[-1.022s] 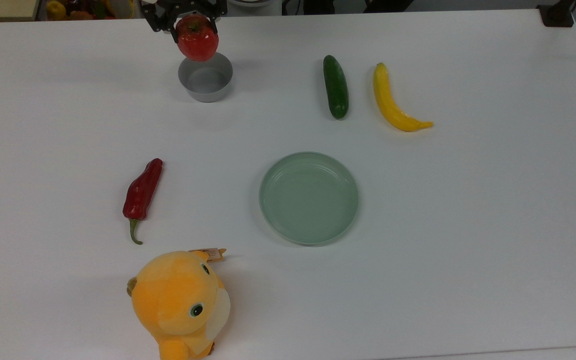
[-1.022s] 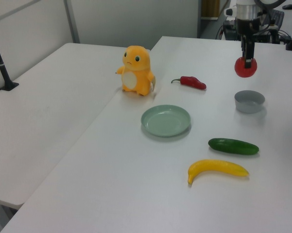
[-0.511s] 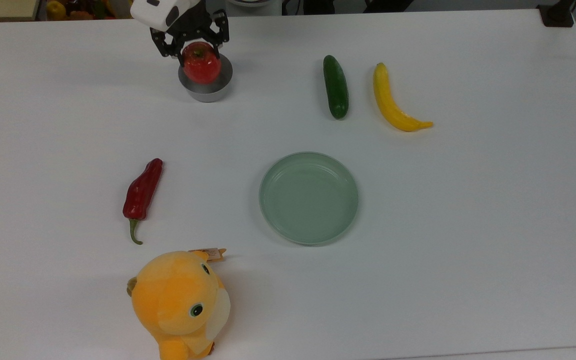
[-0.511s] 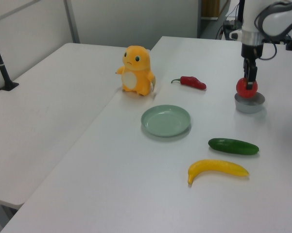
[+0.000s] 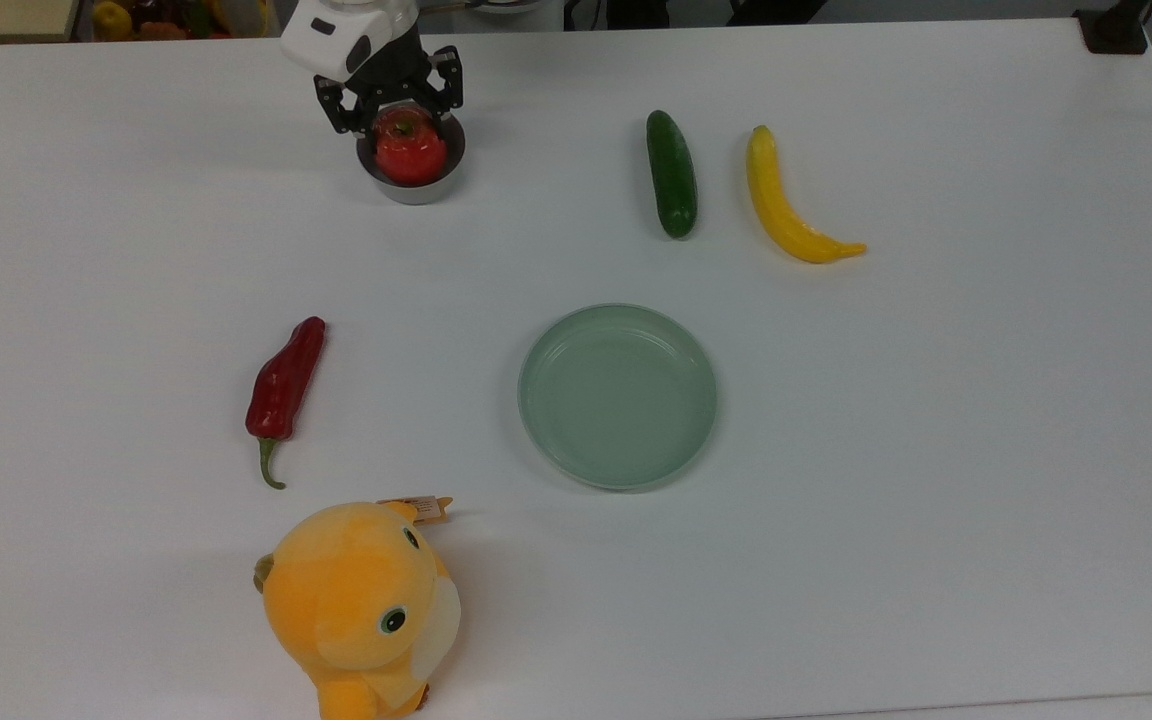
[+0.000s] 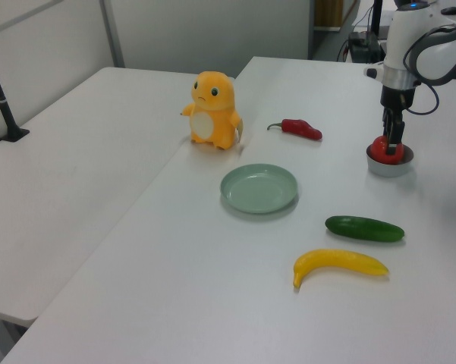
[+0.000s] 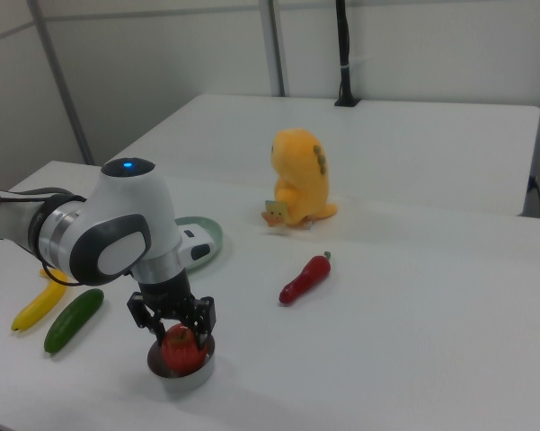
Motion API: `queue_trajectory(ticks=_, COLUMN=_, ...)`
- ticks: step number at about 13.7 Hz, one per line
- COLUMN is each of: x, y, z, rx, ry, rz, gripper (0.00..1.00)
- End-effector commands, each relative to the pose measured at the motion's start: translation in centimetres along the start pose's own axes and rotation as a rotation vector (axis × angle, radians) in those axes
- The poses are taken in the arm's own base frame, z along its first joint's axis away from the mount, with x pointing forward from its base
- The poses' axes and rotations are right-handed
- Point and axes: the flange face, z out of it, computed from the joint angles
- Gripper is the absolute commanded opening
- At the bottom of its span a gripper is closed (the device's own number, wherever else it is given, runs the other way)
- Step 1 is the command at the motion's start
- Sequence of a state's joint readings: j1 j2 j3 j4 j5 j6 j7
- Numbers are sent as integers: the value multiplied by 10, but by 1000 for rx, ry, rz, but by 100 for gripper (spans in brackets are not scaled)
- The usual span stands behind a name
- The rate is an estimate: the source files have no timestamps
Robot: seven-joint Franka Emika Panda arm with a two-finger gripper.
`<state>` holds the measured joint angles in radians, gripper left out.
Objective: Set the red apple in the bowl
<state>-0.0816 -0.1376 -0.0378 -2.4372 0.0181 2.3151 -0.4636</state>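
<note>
The apple [image 5: 408,150] sits inside the bowl [image 5: 414,190], which stands near the far edge of the table [image 5: 936,450] in the top view. The gripper [image 5: 398,120] is directly over the bowl, with its fingers on both sides of the apple; I cannot tell if they press it or are just beside it. Toward the top view's right lie a cucumber [image 5: 672,173] and a banana [image 5: 786,200], side by side. The plate [image 5: 618,396] is in the middle of the table.
</note>
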Motion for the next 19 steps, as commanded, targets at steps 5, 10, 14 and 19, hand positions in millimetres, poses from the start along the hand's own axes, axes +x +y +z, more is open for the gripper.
queue_trajectory(ticks=5, x=-5, y=4, z=4, rx=-9, ry=-3, rz=-2, gripper=100)
queue_trajectory(ticks=10, x=-5, y=4, z=3, rx=-7, ry=-8, rz=-2, gripper=100)
queue_trajectory(ticks=14, x=29, y=16, z=-72, rx=-5, ry=-6, rz=98, gripper=100)
queue_trajectory(ticks=19, x=74, y=18, z=-221, rx=1, ry=6, rz=257, gripper=100)
